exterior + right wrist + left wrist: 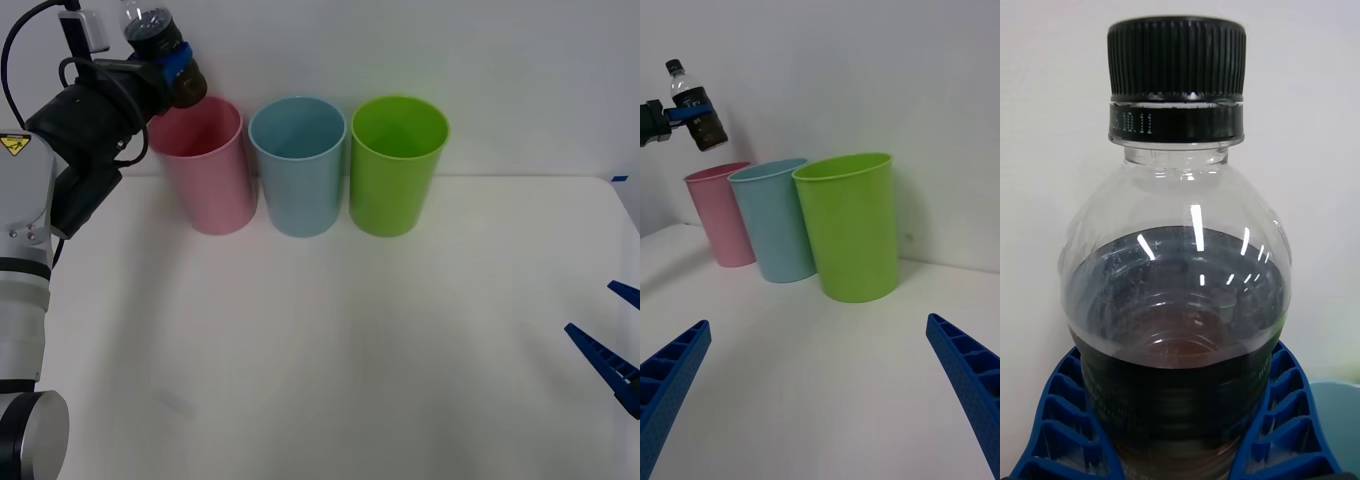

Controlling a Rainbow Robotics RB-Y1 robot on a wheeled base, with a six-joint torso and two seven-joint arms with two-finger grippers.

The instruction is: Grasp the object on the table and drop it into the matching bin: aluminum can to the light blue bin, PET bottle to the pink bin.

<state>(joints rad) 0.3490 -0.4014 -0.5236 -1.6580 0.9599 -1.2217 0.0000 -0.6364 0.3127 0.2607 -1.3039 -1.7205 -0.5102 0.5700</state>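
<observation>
My left gripper [172,62] is shut on the PET bottle [155,32], a small clear bottle with a black cap and dark lower body. It holds the bottle in the air just left of and above the pink bin's [207,165] rim. The right wrist view shows the same PET bottle [696,112] hanging above the pink bin [720,214]. Up close, the bottle [1176,300] sits between the blue fingers [1289,427]. The light blue bin [297,165] stands right of the pink one. At the table's right edge my right gripper [615,335] rests open and holds nothing.
A lime green bin [396,163] stands right of the light blue bin, all three in a row at the back of the white table [330,360]. A white wall rises behind them.
</observation>
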